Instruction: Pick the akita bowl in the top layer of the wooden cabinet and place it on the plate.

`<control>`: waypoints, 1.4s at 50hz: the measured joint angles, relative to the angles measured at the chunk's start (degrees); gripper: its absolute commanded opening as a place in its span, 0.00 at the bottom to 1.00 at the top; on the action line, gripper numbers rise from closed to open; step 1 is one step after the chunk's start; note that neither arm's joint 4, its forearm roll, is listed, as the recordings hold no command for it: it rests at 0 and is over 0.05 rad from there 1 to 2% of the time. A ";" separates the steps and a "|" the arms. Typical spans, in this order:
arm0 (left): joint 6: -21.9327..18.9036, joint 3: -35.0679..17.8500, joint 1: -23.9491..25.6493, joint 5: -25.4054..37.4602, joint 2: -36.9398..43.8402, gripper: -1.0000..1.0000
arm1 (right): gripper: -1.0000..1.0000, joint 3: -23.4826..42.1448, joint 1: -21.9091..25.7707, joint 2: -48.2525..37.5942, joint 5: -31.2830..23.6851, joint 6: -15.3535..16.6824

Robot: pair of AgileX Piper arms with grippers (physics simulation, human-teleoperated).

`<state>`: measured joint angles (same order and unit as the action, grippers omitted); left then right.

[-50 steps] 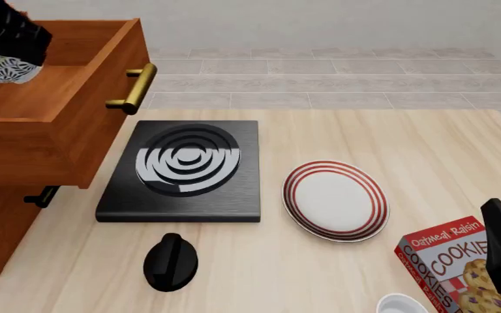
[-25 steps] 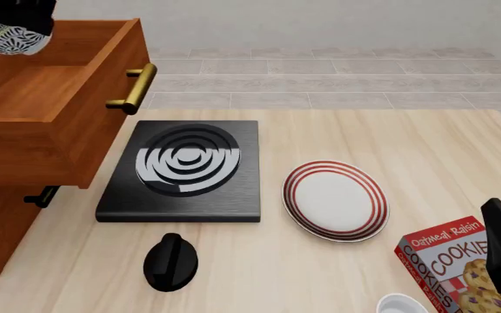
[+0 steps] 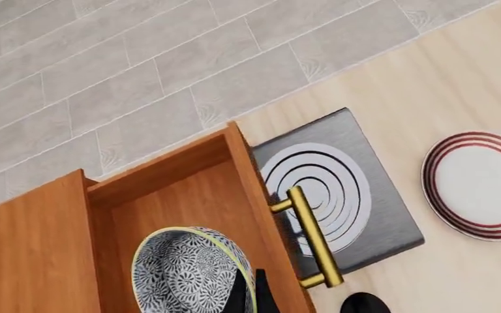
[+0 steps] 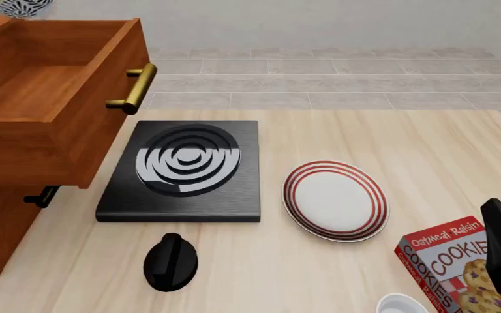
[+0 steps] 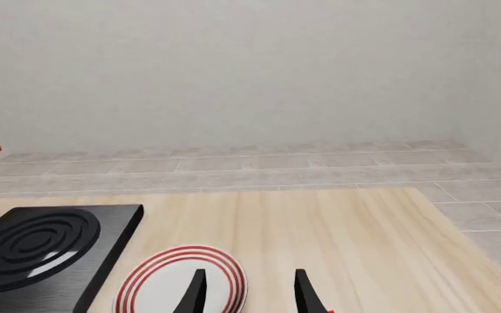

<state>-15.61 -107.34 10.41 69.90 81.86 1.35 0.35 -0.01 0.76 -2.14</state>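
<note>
The left gripper (image 3: 250, 293) grips the akita bowl (image 3: 191, 272) by its rim, apparently above the open top layer (image 4: 37, 98). The right gripper (image 5: 246, 290), jaws apart, hangs near the plate (image 4: 336, 199); 2 fingers show.

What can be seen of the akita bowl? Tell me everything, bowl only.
The akita bowl is small and round, ceramic-looking, with a dark inside covered in fine white flower pattern and a pale yellowish rim. It sits upright, held at its rim by the left gripper, whose dark fingers pinch the edge. In the left wrist view it hangs above the open top layer. In the front view only a sliver of it shows at the upper left corner.
</note>
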 measured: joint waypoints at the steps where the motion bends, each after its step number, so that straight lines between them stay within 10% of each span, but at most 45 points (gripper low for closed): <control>1: -0.01 -0.26 0.34 0.00 0.01 0.00 | 1.00 0.01 0.00 0.00 0.00 0.01; 70: 8.34 -13.16 26.58 -2.57 8.72 0.00 | 1.00 0.28 0.55 -0.01 0.27 1.13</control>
<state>-7.28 -120.50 36.99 67.33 90.59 1.63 0.90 -0.02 1.03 -1.01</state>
